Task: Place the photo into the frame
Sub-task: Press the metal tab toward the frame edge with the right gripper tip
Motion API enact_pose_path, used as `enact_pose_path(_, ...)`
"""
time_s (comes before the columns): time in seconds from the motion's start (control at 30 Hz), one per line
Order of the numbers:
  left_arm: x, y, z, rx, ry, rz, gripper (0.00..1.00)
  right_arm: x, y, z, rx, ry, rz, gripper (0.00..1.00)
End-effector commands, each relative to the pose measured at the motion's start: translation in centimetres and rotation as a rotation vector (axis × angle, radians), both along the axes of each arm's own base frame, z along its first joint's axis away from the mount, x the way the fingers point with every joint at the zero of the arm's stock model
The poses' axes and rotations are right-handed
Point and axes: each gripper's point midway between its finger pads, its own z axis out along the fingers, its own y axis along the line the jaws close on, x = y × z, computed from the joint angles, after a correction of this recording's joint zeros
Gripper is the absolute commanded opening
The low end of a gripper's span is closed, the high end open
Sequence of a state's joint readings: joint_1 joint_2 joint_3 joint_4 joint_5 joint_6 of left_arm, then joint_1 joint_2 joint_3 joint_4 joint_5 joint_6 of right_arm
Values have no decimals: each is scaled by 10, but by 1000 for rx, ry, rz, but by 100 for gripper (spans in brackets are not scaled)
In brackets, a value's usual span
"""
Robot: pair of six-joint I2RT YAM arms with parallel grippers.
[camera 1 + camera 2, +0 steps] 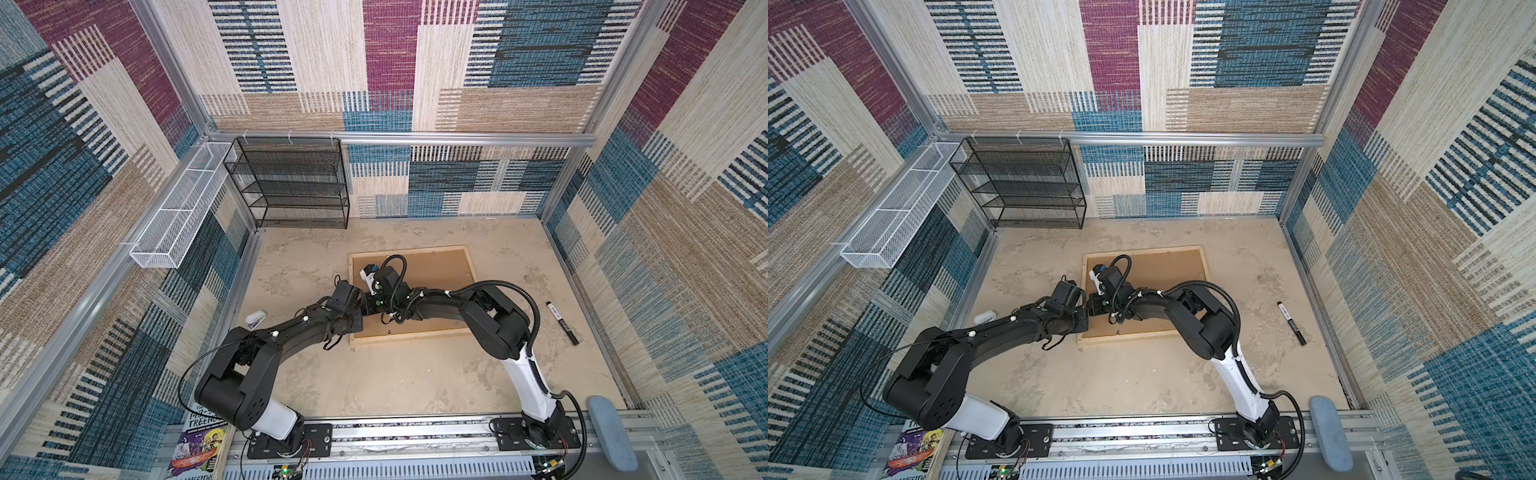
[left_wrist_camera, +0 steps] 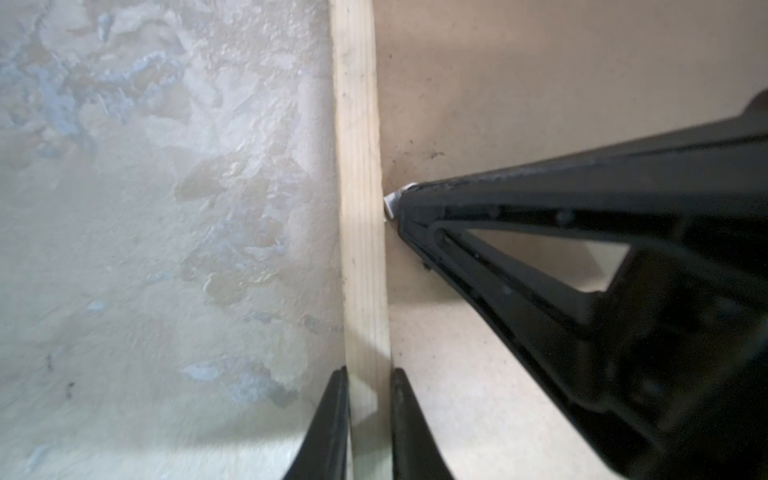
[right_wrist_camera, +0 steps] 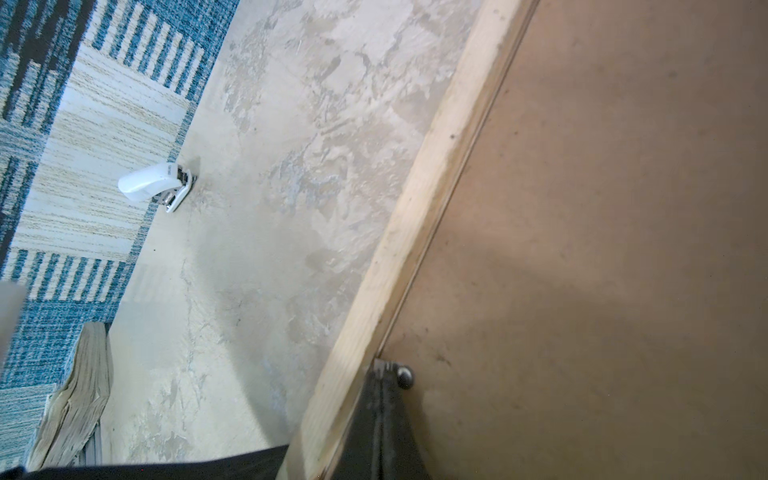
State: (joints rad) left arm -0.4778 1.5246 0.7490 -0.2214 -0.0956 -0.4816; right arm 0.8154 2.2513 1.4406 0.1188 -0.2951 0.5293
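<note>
Clamping the left strip of the frame point(image 2: 357, 124) mid-table, the left gripper point(image 2: 368, 374) could drag it askew; the right gripper point(image 3: 380, 374), jaws together, touches a tab point(image 3: 405, 376) on the board point(image 1: 440, 270) and may slip; photo unseen, perhaps beneath

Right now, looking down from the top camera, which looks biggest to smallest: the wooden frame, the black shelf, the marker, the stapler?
In a top view:
1. wooden frame and black shelf: they look too alike to rank.
2. marker
3. stapler
</note>
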Motion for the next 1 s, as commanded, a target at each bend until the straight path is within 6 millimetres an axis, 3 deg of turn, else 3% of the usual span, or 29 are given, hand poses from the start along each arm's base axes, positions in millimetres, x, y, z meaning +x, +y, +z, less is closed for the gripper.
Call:
enact_pose_path(0.0, -19, -27, -3, -93, 76, -128, 1, -10, -14, -34, -84, 89, -38, 0)
enact_pose_path(0.3, -16, -27, -6, -98, 81, -100, 0, -22, -25, -33, -79, 100, -36, 0)
enact_pose_path(0.97, -19, -41, -3, -170, 79, -148, 0, -10, -18, -49, -53, 123, -107, 0)
